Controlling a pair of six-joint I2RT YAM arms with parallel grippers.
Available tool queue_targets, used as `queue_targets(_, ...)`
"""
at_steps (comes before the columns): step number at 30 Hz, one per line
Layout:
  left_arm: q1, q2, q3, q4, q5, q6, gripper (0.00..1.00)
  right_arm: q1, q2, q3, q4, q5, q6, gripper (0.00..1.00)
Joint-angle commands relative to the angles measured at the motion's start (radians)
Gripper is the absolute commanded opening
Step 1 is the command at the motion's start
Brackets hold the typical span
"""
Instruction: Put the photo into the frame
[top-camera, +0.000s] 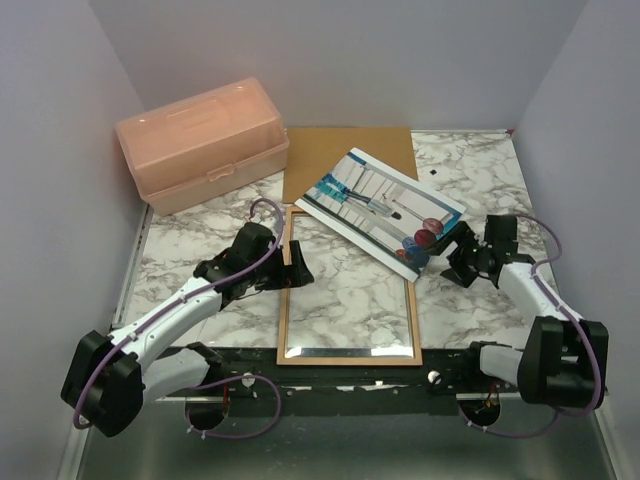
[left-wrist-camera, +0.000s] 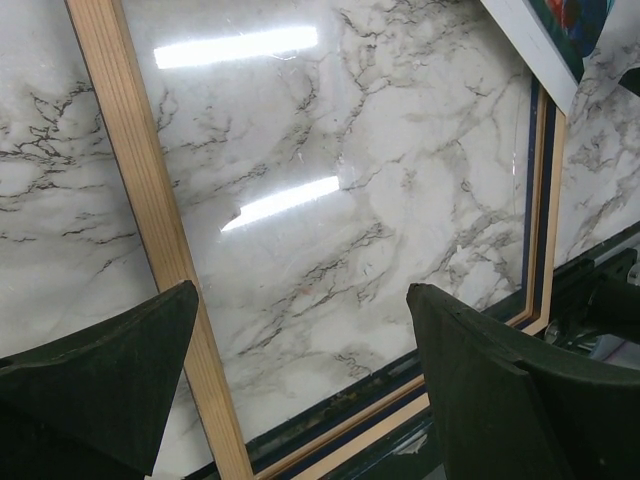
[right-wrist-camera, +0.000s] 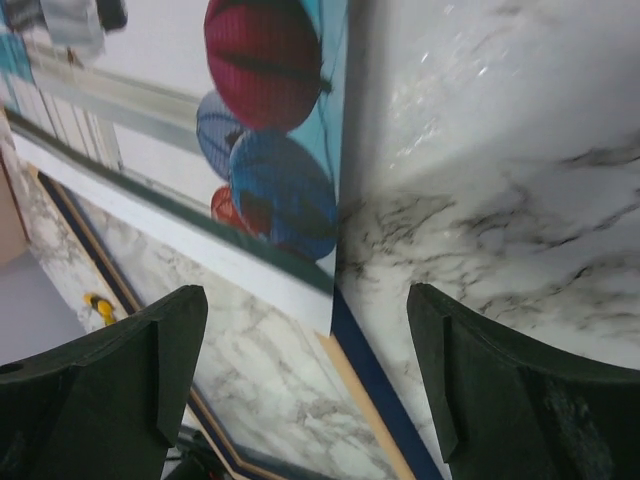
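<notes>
The frame (top-camera: 283, 325) lies flat at the middle front of the table, light wood face up, with marble showing through its clear pane. The photo (top-camera: 375, 205) lies tilted behind it, its lower corner over the frame's right rail. My left gripper (top-camera: 290, 270) is open and empty over the frame's left rail (left-wrist-camera: 150, 210), jaws wide (left-wrist-camera: 300, 300); the photo's corner (left-wrist-camera: 545, 50) shows at top right. My right gripper (top-camera: 455, 255) is open and empty beside the photo's balloon corner (right-wrist-camera: 270, 150); its jaws (right-wrist-camera: 305, 300) straddle that corner and the frame's edge (right-wrist-camera: 385, 400) without touching.
A brown backing board (top-camera: 345, 150) lies at the back under the photo's far end. A peach plastic box (top-camera: 200, 140) stands at the back left. Grey walls enclose the table on three sides. The arm bases sit along the front edge.
</notes>
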Motion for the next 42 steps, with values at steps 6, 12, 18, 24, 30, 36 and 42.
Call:
queue_targets(6, 0.003, -0.045, 0.015, 0.028, 0.091, -0.022, 0.90, -0.188, 0.203, 0.002, 0.245, -0.162, -0.047, 0.85)
queue_targets(12, 0.003, -0.106, 0.038, 0.037, 0.135, -0.041, 0.90, -0.204, 0.400, 0.001, 0.483, -0.302, 0.029, 0.78)
queue_targets(18, 0.004, -0.156, 0.065, 0.013, 0.140, -0.040, 0.90, -0.205, 0.568, 0.019, 0.642, -0.321, 0.078, 0.72)
queue_targets(24, 0.006, -0.198, 0.087, 0.025, 0.178, -0.045, 0.90, -0.205, 0.712, 0.021, 0.871, -0.399, 0.176, 0.58)
queue_targets(30, 0.007, -0.220, 0.099, 0.026, 0.187, -0.037, 0.90, -0.205, 0.694, 0.030, 0.948, -0.450, 0.213, 0.25)
queue_targets(36, 0.010, -0.229, 0.094, 0.024, 0.186, -0.034, 0.90, -0.205, 0.444, 0.155, 0.629, -0.389, 0.078, 0.01)
queue_targets(42, 0.009, -0.233, 0.084, 0.022, 0.174, -0.038, 0.89, -0.203, 0.140, 0.484, 0.159, -0.172, -0.162, 0.01)
